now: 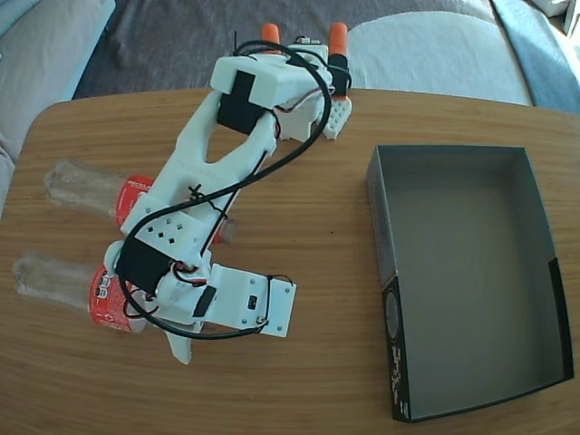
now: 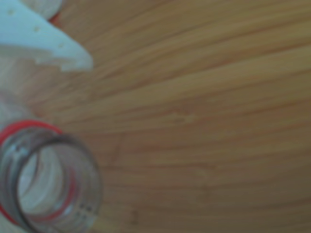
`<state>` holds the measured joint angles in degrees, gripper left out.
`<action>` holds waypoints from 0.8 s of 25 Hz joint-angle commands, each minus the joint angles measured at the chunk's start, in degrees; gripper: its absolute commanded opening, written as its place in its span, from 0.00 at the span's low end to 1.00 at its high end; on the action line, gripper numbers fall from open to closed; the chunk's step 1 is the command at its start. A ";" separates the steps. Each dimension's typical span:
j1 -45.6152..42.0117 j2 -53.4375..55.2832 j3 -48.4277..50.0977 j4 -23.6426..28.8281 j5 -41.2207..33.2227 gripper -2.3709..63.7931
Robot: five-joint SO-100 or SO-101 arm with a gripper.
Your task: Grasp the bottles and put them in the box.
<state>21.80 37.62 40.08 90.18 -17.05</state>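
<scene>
On the left half of the table (image 1: 326,236), fixed view: two bottles lie on their sides, roughly parallel, bases toward the left edge. Far bottle (image 1: 86,190) and near bottle (image 1: 54,279) are close but apart; red labels partly hidden under the arm (image 1: 204,163). Arm reaches from its base at the far edge down over both bottles; gripper (image 1: 181,340) sits low at the near bottle's neck end. One white finger tip (image 1: 184,352) pokes out toward the near edge. Finger opening not visible from here; cannot tell whether anything is gripped.

Wrist view, blurred: open bottle mouth (image 2: 48,184) with red neck ring at lower left, one white finger (image 2: 43,41) at upper left, bare wood between them.

Box (image 1: 385,236) sits on the right side, well apart from the bottles, dark grey inside, nothing in it
</scene>
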 commanded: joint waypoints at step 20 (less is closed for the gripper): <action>5.54 2.72 -2.99 0.35 0.62 0.89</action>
<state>26.98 37.62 40.08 90.18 -17.05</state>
